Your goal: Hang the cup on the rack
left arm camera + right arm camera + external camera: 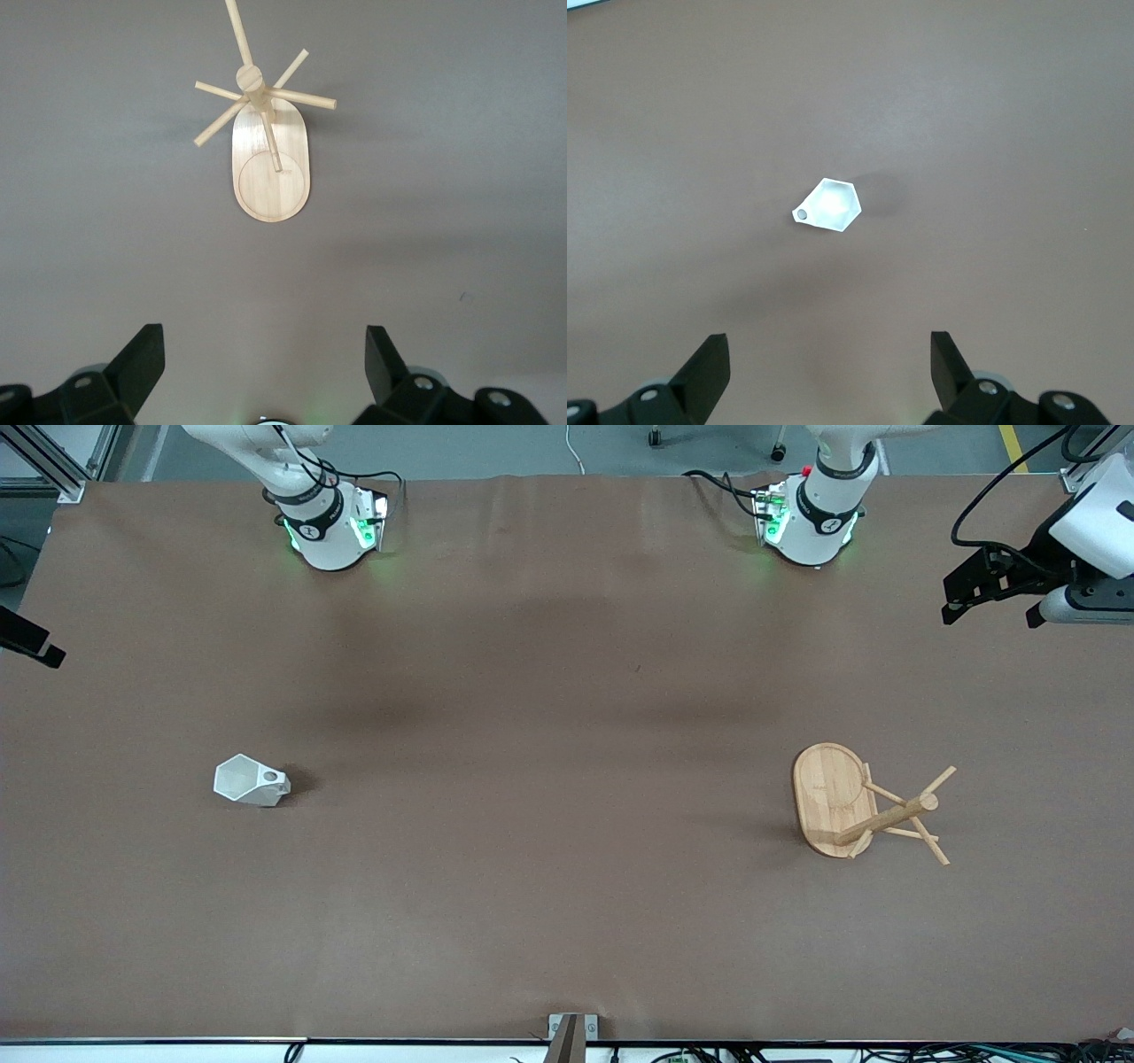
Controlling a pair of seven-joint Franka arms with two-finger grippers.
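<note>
The white faceted cup [251, 781] sits on the brown table toward the right arm's end, its holed handle pointing to the table's middle. It also shows in the right wrist view [830, 205]. The bamboo rack [833, 802] stands on its oval base toward the left arm's end, post and pegs bare; it also shows in the left wrist view [270, 181]. My left gripper [990, 598] hangs open and empty in the air at the left arm's end, its jaws wide apart in its wrist view [264, 354]. My right gripper [28, 642] barely shows at the table's edge; its wrist view [830, 354] shows it open and empty.
The brown table cover [549, 779] spans the whole scene. The two arm bases [328, 522] [811, 518] stand along the edge farthest from the front camera. A small metal bracket [571, 1032] sits at the table's nearest edge.
</note>
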